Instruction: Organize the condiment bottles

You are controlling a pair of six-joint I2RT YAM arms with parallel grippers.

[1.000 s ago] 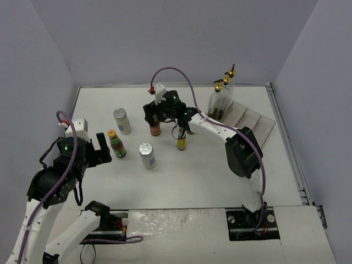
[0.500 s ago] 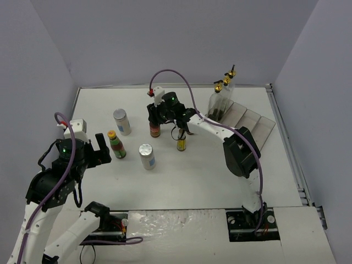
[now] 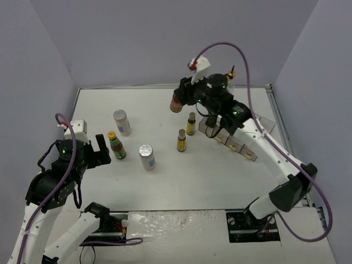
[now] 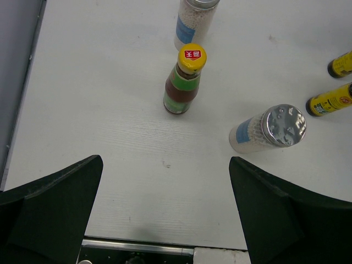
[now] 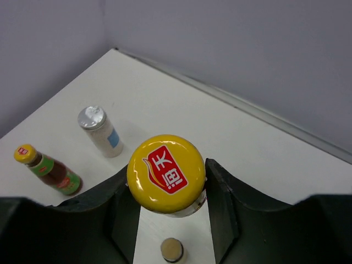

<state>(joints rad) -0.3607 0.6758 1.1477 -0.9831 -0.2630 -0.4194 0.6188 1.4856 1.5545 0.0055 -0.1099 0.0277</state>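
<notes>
Red-sauce bottle, "海天" cap, newly aloft between clamped right fingers; left fingers wide apart.

- In the top view, the right arm hides the tall glass bottles, except for one gold pourer, and covers part of the clear rack.
- In the left wrist view, the top edge cuts off a white shaker. The right edge cuts off the upper dark bottle and the lower dark bottle.
- In the right wrist view, the red-sauce bottle shows only its yellow cap and a sliver of its body. Which bottle the small round top belongs to cannot be told.
</notes>
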